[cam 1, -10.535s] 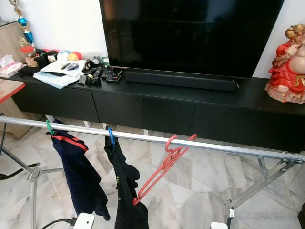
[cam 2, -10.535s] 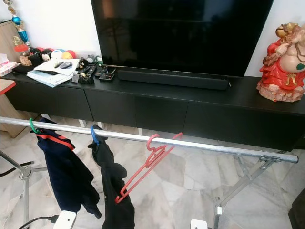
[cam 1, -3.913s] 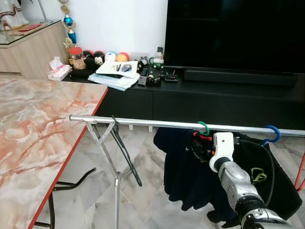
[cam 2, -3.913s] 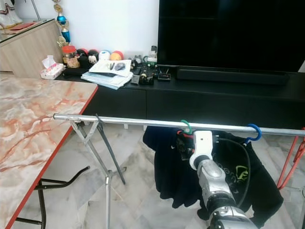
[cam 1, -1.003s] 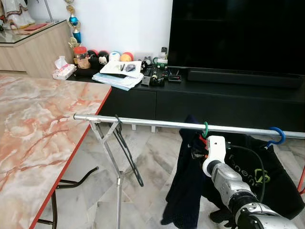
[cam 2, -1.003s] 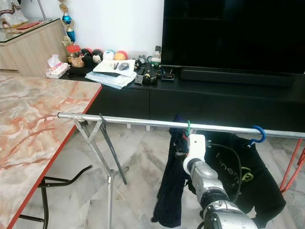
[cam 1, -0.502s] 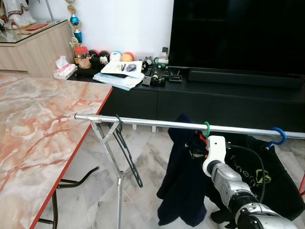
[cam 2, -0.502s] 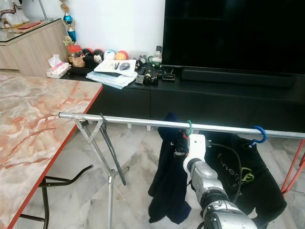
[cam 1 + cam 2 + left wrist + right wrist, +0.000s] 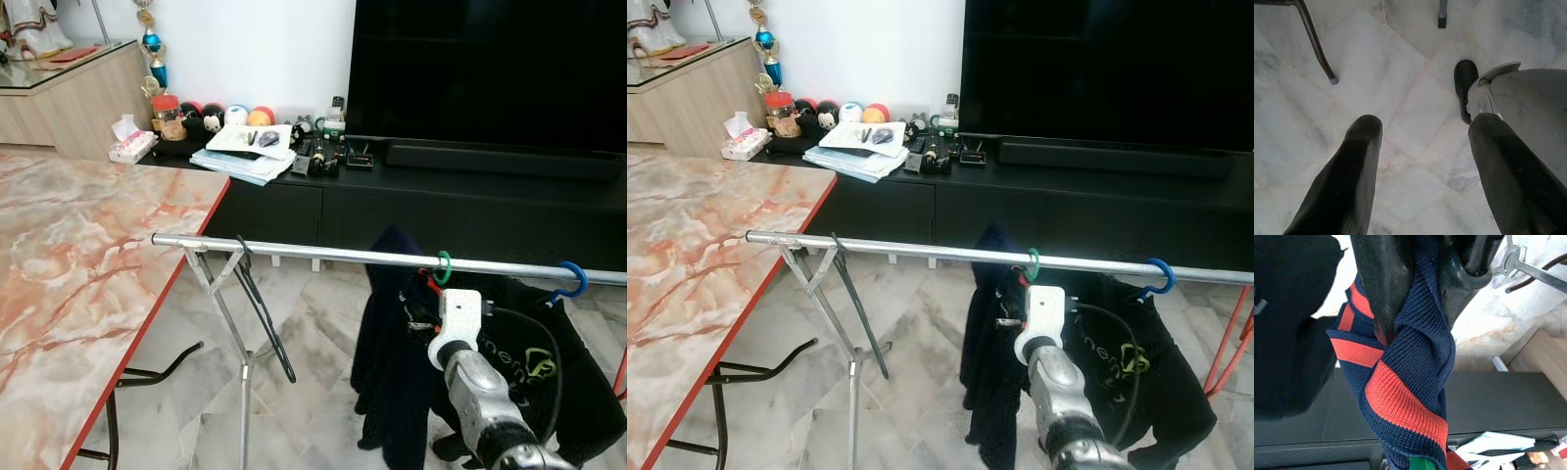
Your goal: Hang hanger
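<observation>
Right gripper (image 9: 1415,308) raised to the rail (image 9: 294,252), fingers pinched on the navy garment's (image 9: 392,343) red-striped collar just under the green hanger (image 9: 443,266), whose hook already sits over the rail. Hanging step seemingly in its last stage. Next, probably: open the fingers, draw clear without tugging cloth. Left gripper (image 9: 1420,147) idle above the floor, fingers parted, empty.

- A green hanger (image 9: 444,266) hooks over the silver drying-rack rail (image 9: 313,254), its hook upright on the bar.
- A navy knit garment (image 9: 392,362) with a red-striped collar hangs from it, drooping toward the marble floor.
- The right pincer (image 9: 1415,289) is clamped on the garment's striped collar (image 9: 1400,401), just below the green hook.
</observation>
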You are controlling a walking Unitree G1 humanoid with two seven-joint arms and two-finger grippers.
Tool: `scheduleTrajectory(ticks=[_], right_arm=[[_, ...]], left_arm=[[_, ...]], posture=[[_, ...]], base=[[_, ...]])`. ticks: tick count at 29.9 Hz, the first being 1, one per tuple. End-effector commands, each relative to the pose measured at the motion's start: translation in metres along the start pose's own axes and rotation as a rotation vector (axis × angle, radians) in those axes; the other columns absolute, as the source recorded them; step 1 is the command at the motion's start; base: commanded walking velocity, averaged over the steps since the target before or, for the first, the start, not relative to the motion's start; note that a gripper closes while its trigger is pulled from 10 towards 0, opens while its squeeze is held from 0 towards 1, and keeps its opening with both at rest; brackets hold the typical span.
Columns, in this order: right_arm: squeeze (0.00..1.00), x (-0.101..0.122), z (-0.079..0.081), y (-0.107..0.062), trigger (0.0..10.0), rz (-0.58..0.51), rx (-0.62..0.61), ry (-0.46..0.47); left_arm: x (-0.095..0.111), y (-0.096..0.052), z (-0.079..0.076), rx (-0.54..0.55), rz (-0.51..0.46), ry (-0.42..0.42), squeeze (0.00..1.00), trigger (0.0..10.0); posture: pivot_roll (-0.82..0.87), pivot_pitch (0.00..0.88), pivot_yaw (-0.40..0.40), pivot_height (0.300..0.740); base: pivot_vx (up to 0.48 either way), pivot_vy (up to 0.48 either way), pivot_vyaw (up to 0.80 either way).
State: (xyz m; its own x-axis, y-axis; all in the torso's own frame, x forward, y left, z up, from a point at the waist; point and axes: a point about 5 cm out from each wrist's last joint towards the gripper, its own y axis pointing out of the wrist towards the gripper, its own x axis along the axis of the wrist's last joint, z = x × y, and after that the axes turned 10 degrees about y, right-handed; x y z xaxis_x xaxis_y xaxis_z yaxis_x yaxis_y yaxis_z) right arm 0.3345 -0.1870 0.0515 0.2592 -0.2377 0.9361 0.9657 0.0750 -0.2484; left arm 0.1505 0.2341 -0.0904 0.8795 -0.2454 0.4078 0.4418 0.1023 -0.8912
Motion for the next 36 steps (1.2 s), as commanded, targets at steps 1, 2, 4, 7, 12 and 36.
scheduleTrajectory(ticks=[1, 2, 4, 7, 12, 36], right_arm=[[0.00, 0.008, 0.003, 0.000, 0.0, -0.062, 0.024, -0.015], [0.00, 0.002, -0.002, -0.006, 0.0, -0.082, 0.017, -0.004], [0.00, -0.005, -0.005, -0.012, 0.0, -0.089, 0.016, 0.003], [0.00, -0.016, -0.008, -0.021, 0.0, -0.076, 0.028, -0.020], [0.00, -0.030, -0.016, -0.031, 0.0, -0.057, -0.005, 0.020], [0.00, -0.039, -0.022, -0.036, 10.0, -0.036, -0.084, 0.075]], left_arm=[[-0.004, 0.000, 0.000, 0.002, 0.020, 0.017, 0.00, 10.0], [-0.005, -0.001, 0.000, 0.002, 0.021, 0.018, 0.00, 10.0], [-0.005, -0.001, 0.000, 0.001, 0.023, 0.020, 0.00, 10.0], [-0.006, -0.001, 0.000, 0.001, 0.023, 0.021, 0.00, 10.0], [-0.006, -0.001, 0.001, 0.007, 0.018, 0.013, 0.00, 10.0], [-0.009, -0.002, 0.007, 0.030, 0.019, 0.014, 0.00, 10.0]], posture=[[0.09, 0.000, 0.023, 0.740], [0.08, 0.000, 0.024, 0.740], [0.08, 0.000, 0.023, 0.740], [0.07, 0.000, 0.022, 0.740], [0.07, 0.000, 0.023, 0.740], [0.07, 0.000, 0.040, 0.740]], base=[[0.000, 0.000, 0.00], [0.000, 0.000, 0.00], [0.000, 0.000, 0.00], [0.000, 0.000, 0.00], [0.000, 0.000, 0.00], [0.000, 0.000, 0.00]])
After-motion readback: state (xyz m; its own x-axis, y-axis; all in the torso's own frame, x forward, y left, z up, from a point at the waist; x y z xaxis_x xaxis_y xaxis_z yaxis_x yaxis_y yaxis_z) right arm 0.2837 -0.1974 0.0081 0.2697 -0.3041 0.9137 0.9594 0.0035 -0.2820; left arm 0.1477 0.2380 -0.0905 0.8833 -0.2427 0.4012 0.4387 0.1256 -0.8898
